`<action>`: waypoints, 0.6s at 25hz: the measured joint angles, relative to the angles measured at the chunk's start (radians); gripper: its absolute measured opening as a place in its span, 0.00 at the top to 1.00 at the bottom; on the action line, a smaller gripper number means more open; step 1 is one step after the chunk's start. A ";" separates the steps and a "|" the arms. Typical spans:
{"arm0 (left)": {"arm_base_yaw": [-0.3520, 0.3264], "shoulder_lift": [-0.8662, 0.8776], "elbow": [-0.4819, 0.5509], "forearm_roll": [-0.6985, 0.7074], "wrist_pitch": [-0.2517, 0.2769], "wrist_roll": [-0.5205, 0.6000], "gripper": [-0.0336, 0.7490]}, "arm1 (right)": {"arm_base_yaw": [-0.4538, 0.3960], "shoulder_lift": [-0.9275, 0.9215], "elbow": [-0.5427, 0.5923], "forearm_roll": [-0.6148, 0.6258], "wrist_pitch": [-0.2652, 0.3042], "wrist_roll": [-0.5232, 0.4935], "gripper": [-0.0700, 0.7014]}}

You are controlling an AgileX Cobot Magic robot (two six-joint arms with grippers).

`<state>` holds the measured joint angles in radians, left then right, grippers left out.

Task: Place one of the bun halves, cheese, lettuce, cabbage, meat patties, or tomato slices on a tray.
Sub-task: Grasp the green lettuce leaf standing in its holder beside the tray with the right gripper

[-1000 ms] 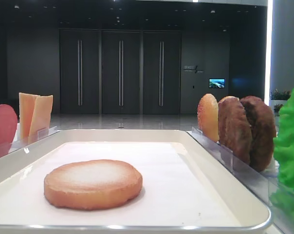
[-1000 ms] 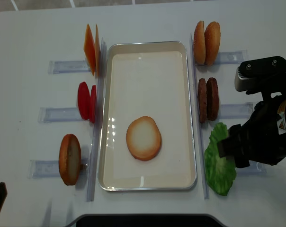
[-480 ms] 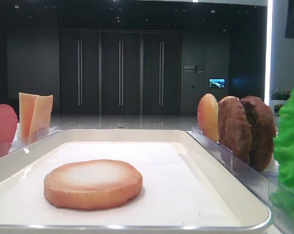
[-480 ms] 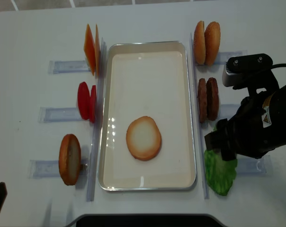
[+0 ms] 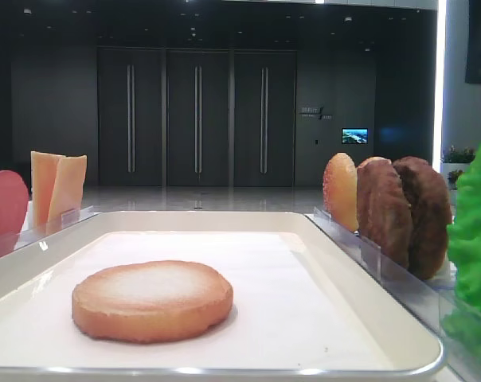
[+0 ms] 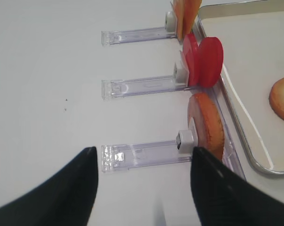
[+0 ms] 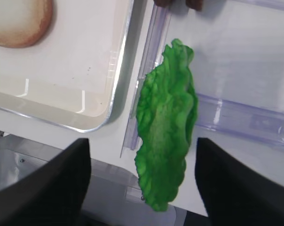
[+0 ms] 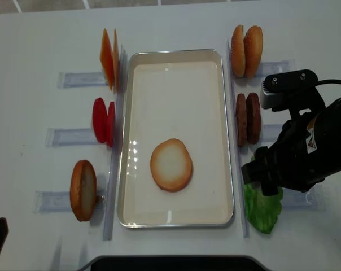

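One camera looks straight down, one sits low at the tray (image 8: 176, 53) rim, two ride the wrists.

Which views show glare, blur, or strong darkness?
Overhead view: glare streaks on the tray beside the bun half. Right wrist view: the fingers are dark and blurred, the lettuce sharp. Low view: background dark, food well lit.

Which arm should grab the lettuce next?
Right. The right gripper hovers open directly over the lettuce, beside the tray. The left gripper sits on the far side, by the bun half.
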<state>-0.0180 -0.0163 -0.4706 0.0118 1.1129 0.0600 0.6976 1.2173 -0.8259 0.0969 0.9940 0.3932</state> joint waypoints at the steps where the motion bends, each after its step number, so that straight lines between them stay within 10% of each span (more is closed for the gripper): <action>1: 0.000 0.000 0.000 0.000 0.000 0.000 0.36 | 0.000 0.000 0.000 0.000 -0.004 -0.002 0.32; 15: 0.000 0.000 0.000 0.000 0.000 -0.001 0.36 | 0.000 0.002 0.000 -0.010 -0.005 -0.018 0.32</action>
<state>-0.0180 -0.0163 -0.4706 0.0118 1.1129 0.0592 0.6976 1.2193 -0.8259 0.0870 0.9890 0.3755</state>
